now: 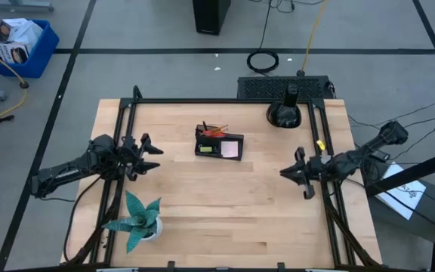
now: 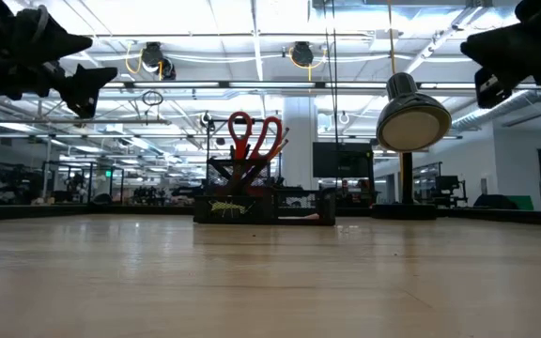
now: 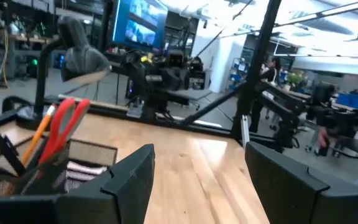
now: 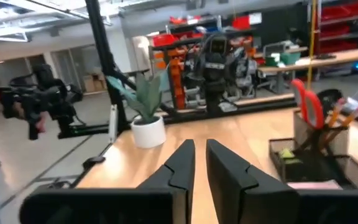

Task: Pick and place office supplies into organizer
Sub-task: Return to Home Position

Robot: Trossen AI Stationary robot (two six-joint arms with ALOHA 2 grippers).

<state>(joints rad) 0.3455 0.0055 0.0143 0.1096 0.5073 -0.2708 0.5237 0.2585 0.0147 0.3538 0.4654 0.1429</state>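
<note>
High view: the organizer [image 1: 219,143], light and stiff, best gripped by its rim I judge, lies 2 o'clock from my left gripper [image 1: 158,158], 10 o'clock from my right gripper [image 1: 285,173], well apart. Low view: scissors [image 2: 255,139] stand in it. Left wrist: fingers [image 3: 129,180] wide, empty. Right wrist: nearly closed, empty.

High: straight down, far. Low: table-level, looking across. Wrists: close, apparently facing inward; all share organizer [image 1: 219,143].

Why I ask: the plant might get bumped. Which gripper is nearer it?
Left. The left gripper hovers near the plant along the same edge of the table; the right gripper is across the table.
</note>
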